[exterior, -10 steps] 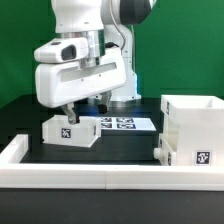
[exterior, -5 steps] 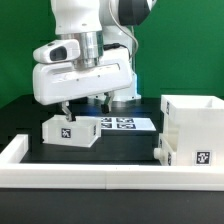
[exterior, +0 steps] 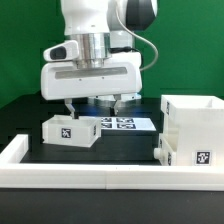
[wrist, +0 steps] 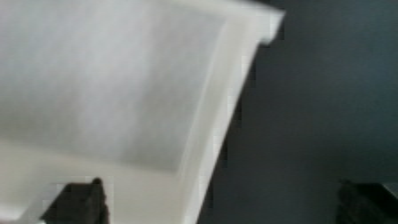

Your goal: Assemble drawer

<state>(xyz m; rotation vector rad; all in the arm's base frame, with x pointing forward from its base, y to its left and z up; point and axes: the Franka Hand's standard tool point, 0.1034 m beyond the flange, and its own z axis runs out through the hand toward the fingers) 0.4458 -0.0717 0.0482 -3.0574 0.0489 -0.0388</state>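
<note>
The drawer (exterior: 70, 130) is a small low white open-topped box with a tag on its side, standing on the black table at the exterior view's left. My gripper (exterior: 93, 106) hangs just above and behind it, open and empty, with one finger (exterior: 68, 108) over the drawer's back edge and the other further to the exterior view's right. In the wrist view the drawer (wrist: 125, 110) is a blurred white surface filling one side. The gripper (wrist: 224, 205) straddles the drawer's edge, with one dark fingertip (wrist: 75, 200) over the white and the other over the dark table.
The taller white housing block (exterior: 195, 130) with a tag stands at the exterior view's right. A long white border rail (exterior: 100, 168) runs along the front. The marker board (exterior: 122, 122) lies flat behind the drawer. The robot's base stands behind that.
My gripper has turned, while staying over the drawer's back edge. The drawer and the housing have not moved.
</note>
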